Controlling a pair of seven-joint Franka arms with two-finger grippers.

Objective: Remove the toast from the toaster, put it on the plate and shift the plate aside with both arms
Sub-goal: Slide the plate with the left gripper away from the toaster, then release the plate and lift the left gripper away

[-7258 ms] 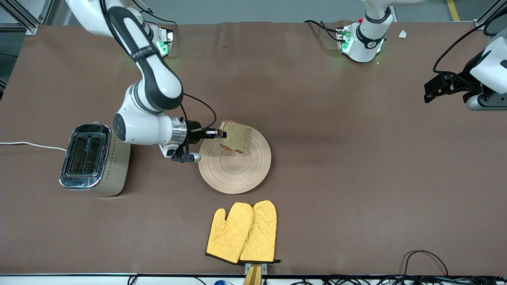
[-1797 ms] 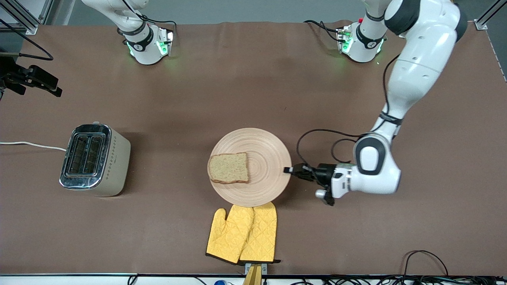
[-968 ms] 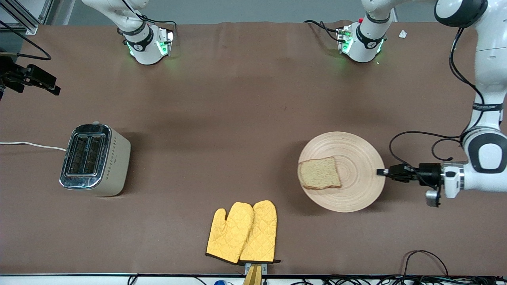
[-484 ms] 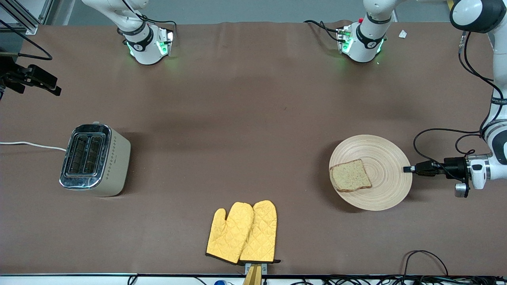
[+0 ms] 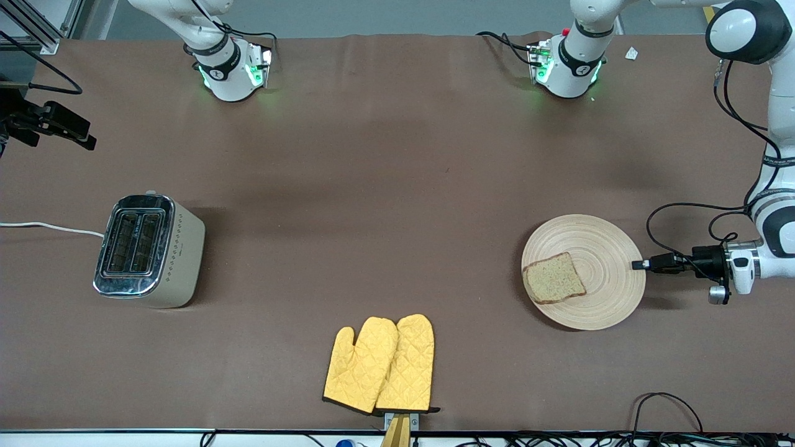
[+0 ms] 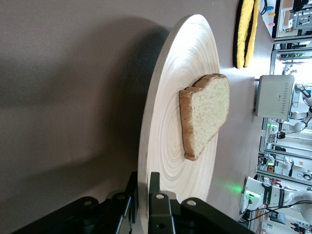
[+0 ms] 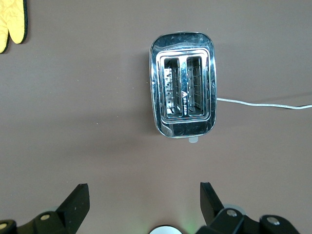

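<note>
While the toast lay flat on the plate, toward the rim pointing at the right arm's end, the plate itself was seen held a little above the brown table near the left arm's end, nearer the front camera than both robot bases. The plate's rim was pinched by the left gripper, its fingers pressed onto the wood from either face of the edge, as shown in the left wrist view, where the toast and plate filled most of the frame. A pair of yellow oven mitts was laid at the table's near edge, well apart from the plate. A chrome-topped toaster was stood toward the right arm's end, its two slots seen empty from above in the right wrist view. The right gripper was held waiting above that end of the table, its fingers spread wide and holding nothing.
</note>
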